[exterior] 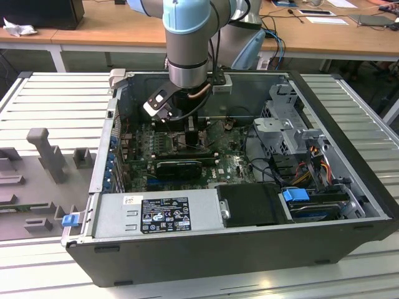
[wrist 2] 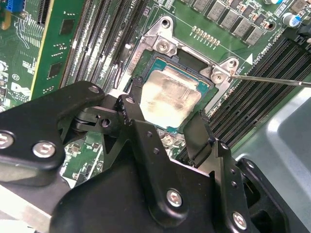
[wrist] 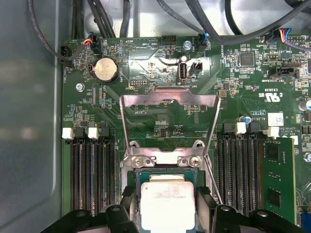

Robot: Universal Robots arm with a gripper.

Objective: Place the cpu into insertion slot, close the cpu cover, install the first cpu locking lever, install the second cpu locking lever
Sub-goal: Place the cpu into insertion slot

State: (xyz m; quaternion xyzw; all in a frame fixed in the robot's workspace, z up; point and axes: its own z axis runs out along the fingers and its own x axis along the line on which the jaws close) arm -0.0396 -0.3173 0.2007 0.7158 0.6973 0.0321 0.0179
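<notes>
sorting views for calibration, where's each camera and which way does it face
Exterior view: off the arm, above the open computer case, looking down into it; the arm shows.
First wrist view: on the wrist, facing the raised cpu cover; end effector in foreground.
Second wrist view: on the wrist, angled at the insertion slot past the end effector.
Both wrist views share the cpu.

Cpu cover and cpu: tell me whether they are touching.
Apart. The first wrist view shows the cpu cover swung open, its frame standing clear of the cpu.
</notes>
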